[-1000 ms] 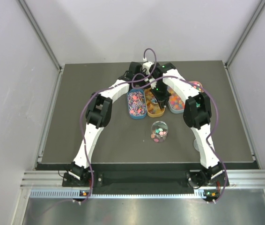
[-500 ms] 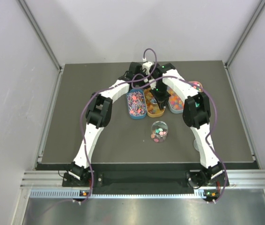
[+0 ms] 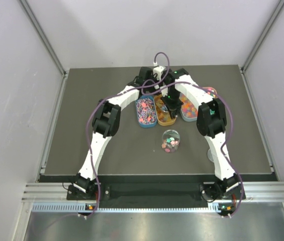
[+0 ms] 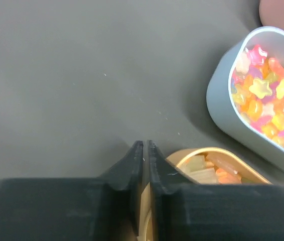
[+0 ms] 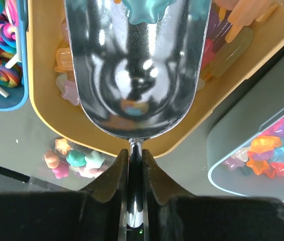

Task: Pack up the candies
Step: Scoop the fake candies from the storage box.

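The candies lie in oval trays: lollipops in the blue tray (image 3: pixel 145 111), gummies in the orange tray (image 3: pixel 164 117), stars in the pale blue tray (image 3: pixel 188 111). My right gripper (image 5: pixel 135 153) is shut on the handle of a metal scoop (image 5: pixel 137 65). The scoop's bowl hangs over the orange tray (image 5: pixel 46 115) with a teal candy (image 5: pixel 144 7) at its far lip. My left gripper (image 4: pixel 145 145) sits at the orange tray's far end, jaws almost together with the tray's rim (image 4: pixel 217 153) in the slit. A clear jar (image 3: pixel 170 140) holds some candies (image 5: pixel 77 158).
A pink tray (image 3: pixel 210 92) sits at the far right of the row. The pale blue tray (image 4: pixel 222 105) of star candies (image 4: pixel 267 100) stands right of the left gripper. The blue tray's rim (image 5: pixel 6 103) borders the orange one. Both arms come close together above the trays.
The right gripper with the scoop has shifted slightly toward the far side above the orange tray. The left arm has stayed in place.
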{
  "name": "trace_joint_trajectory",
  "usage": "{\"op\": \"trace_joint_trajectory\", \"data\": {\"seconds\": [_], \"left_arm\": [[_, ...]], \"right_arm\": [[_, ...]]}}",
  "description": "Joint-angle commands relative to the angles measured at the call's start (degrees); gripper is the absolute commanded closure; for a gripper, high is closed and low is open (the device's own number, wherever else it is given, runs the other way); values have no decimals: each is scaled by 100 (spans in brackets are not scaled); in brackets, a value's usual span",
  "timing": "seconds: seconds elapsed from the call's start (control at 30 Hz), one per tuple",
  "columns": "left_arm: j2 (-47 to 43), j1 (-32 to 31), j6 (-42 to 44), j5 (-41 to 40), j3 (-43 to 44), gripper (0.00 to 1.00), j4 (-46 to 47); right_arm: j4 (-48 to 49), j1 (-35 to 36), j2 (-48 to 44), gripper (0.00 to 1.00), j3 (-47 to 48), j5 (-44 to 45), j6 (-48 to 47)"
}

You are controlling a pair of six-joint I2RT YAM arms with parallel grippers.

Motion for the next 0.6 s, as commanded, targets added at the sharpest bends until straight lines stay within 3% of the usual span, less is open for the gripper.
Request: {"op": "trace_joint_trajectory", "data": {"seconds": [0.0, 0.1, 0.2, 0.57], "left_arm": [[-196, -464, 130, 11, 338, 70, 100], [-310, -420, 130, -253, 426, 43, 144], [-451, -359, 130, -701, 602, 29, 231], [-1558, 194, 332, -1484, 199, 24, 74]], "right_arm": [[530, 55, 66, 100, -91, -220, -70], [565, -7, 49, 100, -99, -53, -61], [618, -42, -65, 100, -117, 0, -52], [899, -50, -197, 100, 6, 43, -105]]}}
